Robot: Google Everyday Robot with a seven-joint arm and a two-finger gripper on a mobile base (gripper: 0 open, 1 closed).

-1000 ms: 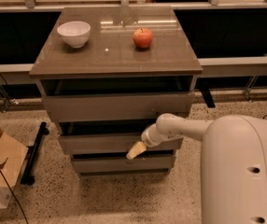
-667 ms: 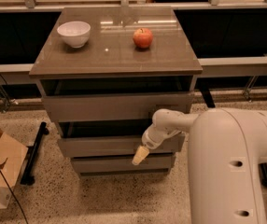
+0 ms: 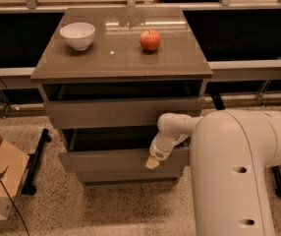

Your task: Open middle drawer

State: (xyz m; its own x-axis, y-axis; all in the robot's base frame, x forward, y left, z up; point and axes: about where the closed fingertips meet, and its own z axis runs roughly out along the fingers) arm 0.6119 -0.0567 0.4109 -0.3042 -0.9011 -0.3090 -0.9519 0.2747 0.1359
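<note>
Counting things up in the one camera view: three flat, handleless grey-brown drawer fronts are stacked in one cabinet (image 3: 121, 65), and one round white bowl (image 3: 77, 35) and one red apple (image 3: 150, 40) are set well apart on its glossy top. One cardboard box (image 3: 0, 181) is parked on the speckled floor at the left. The middle drawer (image 3: 106, 160) is found between the top front (image 3: 116, 113) and the bottom front (image 3: 126, 174), with a dark shallow box showing behind its slab. One smooth white arm (image 3: 238, 171) is seen at the right, and the pale-tipped gripper (image 3: 153, 162) is placed against that slab's right part, near its lower edge. How far it's opened, or whether anything is gripped, can't be told.
</note>
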